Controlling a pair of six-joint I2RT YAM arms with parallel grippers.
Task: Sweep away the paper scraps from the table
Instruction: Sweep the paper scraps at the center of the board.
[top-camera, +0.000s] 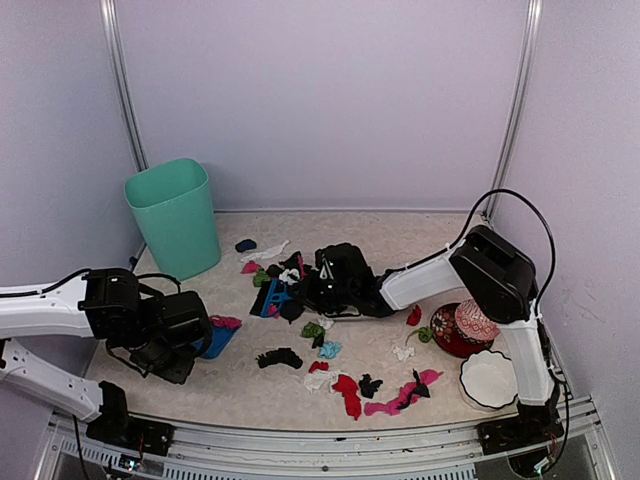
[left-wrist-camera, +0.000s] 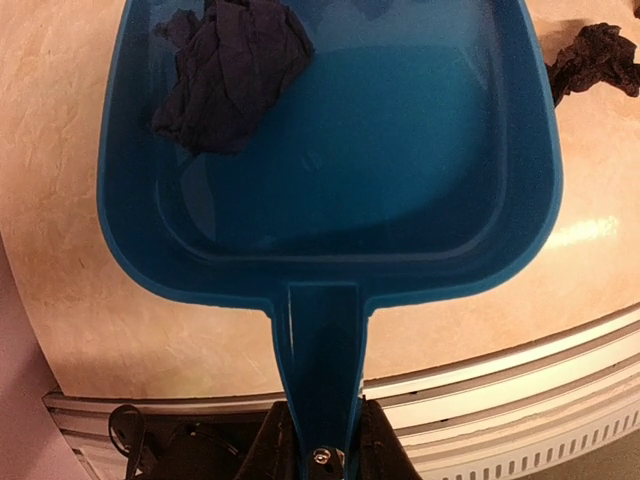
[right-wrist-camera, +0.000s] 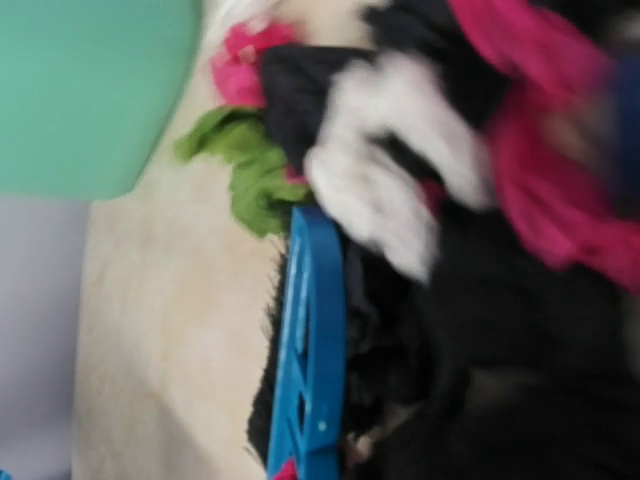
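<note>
1. Left pincer (left-wrist-camera: 320, 452): clenched on the dustpan (left-wrist-camera: 400, 150) handle, a dark finger on either side. The pan reaches ahead of it over the surface (left-wrist-camera: 60, 250).
2. Navy scrap (left-wrist-camera: 230, 75): crumpled, inside the pan, ahead and left of this pincer.
3. Black scrap (left-wrist-camera: 595, 55): on the surface ahead and right of the left pincer, just outside the pan's right wall.
4. Pink scrap (top-camera: 226, 322): at the pan's far end. We cannot tell whether it lies inside.
5. Loose scraps (top-camera: 329, 349): red, pink, white, teal and green bits. They are strewn on the surface right of the left pincer, on the near side of the right pincer.
6. White bowl (top-camera: 488, 380): near the front rail, right of the right pincer.
7. Red bowl (top-camera: 447, 338): just beyond the white one, with a ball (top-camera: 476, 320) touching it.
8. Right pincer (top-camera: 320, 285): over mid-surface, at the brush (top-camera: 272, 300). Its wrist view is blurred and we see no fingers, so we cannot tell whether it grips.
9. Pile (top-camera: 285, 270): black, white, magenta and green bits bunched against the brush, just ahead of the right pincer.
10. Far navy scrap (top-camera: 246, 245) and white strip (top-camera: 266, 250): side by side on the surface, beyond the pile.
11. Bin (top-camera: 175, 215): teal and upright, well beyond the left pincer.
</note>
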